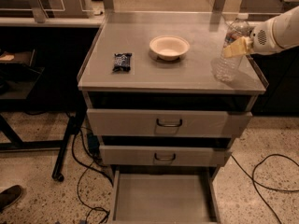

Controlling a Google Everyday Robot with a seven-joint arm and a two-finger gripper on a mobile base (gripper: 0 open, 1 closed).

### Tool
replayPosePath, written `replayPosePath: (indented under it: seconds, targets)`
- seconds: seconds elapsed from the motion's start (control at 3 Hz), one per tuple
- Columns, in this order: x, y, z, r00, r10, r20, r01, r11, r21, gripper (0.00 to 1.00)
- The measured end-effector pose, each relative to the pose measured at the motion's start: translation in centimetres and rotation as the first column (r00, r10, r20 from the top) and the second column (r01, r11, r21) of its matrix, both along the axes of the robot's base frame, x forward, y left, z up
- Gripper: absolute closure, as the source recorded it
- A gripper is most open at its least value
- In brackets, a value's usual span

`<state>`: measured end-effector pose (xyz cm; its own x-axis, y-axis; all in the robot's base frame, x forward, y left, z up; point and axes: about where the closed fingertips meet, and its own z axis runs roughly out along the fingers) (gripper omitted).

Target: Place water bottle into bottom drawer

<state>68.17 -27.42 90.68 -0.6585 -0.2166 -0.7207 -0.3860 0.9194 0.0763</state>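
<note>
The water bottle is clear ribbed plastic with a white cap. It is at the right edge of the grey cabinet top, leaning a little to the right. My gripper reaches in from the right, and its yellowish fingers are shut on the bottle's upper half. I cannot tell whether the bottle's base still touches the top. The bottom drawer is pulled open below, at the bottom of the view, with a bare flat grey floor.
A white bowl and a dark snack packet sit on the cabinet top. The two upper drawers are closed. Cables lie on the floor on both sides. A shoe is at the bottom left.
</note>
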Motion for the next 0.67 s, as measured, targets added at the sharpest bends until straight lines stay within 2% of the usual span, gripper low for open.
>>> replayPosePath:
  seconds: [0.33,0.67]
  targets:
    - [0.0,0.0,0.0,1.0,0.0,0.0,0.0,1.0,0.0,1.0]
    - [-0.23,0.26,0.24,0.9999,0.016,0.0,-0.016,1.0,-0.002,1.0]
